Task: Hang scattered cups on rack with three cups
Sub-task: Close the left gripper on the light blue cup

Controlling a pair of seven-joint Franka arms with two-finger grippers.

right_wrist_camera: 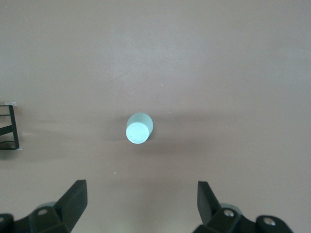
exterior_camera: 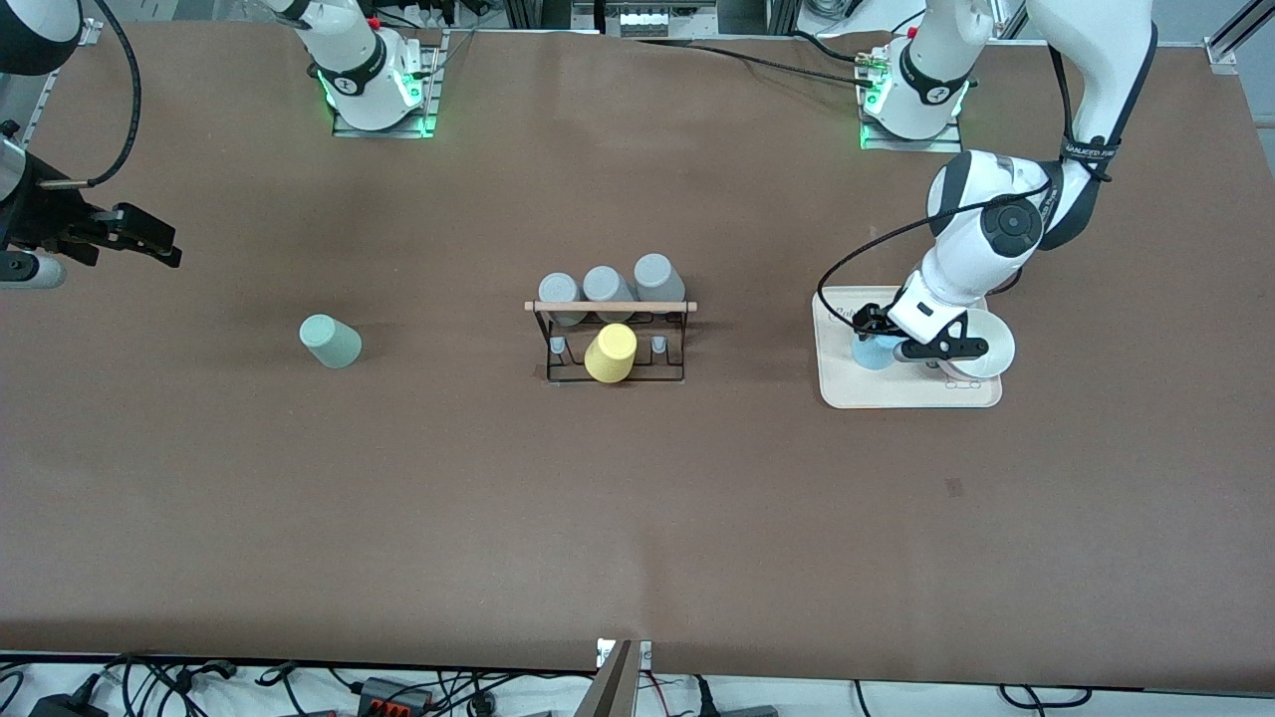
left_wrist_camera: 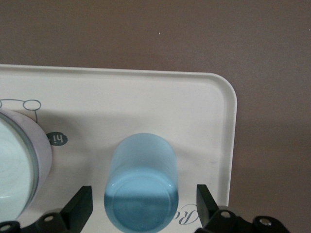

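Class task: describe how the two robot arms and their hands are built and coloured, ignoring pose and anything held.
Both arms are glossy white with black joint bands; their bases glow green. A black cable loops along each arm. The left hand is a white block carrying black angular fingers; the right hand looks black, with matching wedge-shaped black fingers.

A beige rounded tray [exterior_camera: 911, 395] lies on the brown table [exterior_camera: 637, 518] toward the left arm's end, with a white bowl [exterior_camera: 986, 344] on it, just beside the left arm's hand. Three grey cups [exterior_camera: 608, 289] and a yellow cup [exterior_camera: 611, 354] sit mid-table, seemingly upside down, well apart from either hand.
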